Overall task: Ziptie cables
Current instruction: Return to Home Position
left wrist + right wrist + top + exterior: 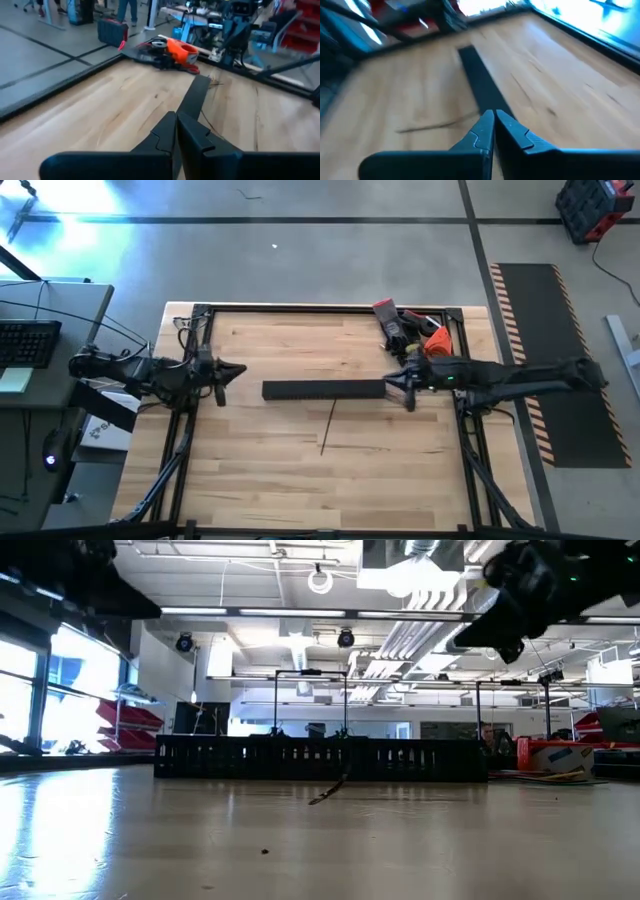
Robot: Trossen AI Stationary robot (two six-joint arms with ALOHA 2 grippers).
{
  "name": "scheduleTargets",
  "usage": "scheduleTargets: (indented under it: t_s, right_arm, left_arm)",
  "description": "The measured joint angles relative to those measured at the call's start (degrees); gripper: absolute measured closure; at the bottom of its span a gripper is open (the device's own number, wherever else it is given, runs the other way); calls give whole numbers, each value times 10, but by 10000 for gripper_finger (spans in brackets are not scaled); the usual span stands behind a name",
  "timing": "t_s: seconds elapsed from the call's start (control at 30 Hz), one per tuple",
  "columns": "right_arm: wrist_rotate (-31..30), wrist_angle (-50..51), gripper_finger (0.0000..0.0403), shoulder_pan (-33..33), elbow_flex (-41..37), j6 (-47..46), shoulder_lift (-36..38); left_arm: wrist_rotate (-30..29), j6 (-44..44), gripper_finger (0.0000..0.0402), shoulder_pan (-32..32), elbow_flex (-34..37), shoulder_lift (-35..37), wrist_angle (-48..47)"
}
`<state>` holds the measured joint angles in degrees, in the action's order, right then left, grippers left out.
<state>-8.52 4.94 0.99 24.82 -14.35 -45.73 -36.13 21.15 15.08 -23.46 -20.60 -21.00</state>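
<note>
The long black closed plastic cable duct (323, 389) lies in the middle of the pale wooden table (260, 470), several thin cables sticking out of its right end, and since the left gripper (241, 370) and right gripper (390, 384) hover by its ends with fingers together and empty, homing looks to need only a clean retreat.

The left arm (150, 370) is stretched out sideways, pointing inward, and the left gripper (238, 370) at its end has both fingers (162, 132) pressed together with no gap, holding nothing. The right arm (520, 375) is stretched the opposite way, pointing toward the left one. The right gripper (390, 384) is also closed, its fingers (481, 131) touching along their length, and it is empty. The two grippers face each other, well apart.
</note>
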Motion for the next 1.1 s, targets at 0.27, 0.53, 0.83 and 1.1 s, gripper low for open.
scheduleTargets:
  t_s: [0.27, 0.53, 0.83, 1.1]
  right_arm:
    - [122, -87, 403, 79, -139, -12, 189]
    - [156, -136, 403, 97, -204, -13, 266]
    - [162, -161, 403, 95, -243, 11, 289]
    - [187, -171, 403, 95, -243, 73, 289]
  left_arm:
    - [1, 52, 402, 1, 127, 148, 14]
    - [-10, 40, 402, 1, 181, 166, 85]
    - [-49, 19, 402, 4, 183, 164, 89]
    - [-27, -98, 402, 4, 183, 158, 89]
